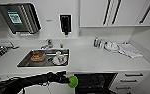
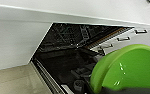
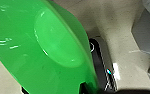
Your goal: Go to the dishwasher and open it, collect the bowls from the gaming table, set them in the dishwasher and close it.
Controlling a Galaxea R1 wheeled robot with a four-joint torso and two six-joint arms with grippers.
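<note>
Loading step: left jaws (image 1: 69, 80) grip a green bowl (image 1: 73, 81) beside the open dishwasher (image 1: 94, 82); next, lowering it onto the rack.

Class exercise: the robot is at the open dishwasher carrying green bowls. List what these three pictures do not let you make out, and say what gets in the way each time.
- Left pincer, head view: fingers blur into the lime bowl.
- Dishwasher racks, head view: cut off by the bottom edge; left wrist view, partly behind that bowl.
- Right wrist view: the wide green bowl hides the grip on it.
- Sink dishes: too blurred for fine detail.
</note>
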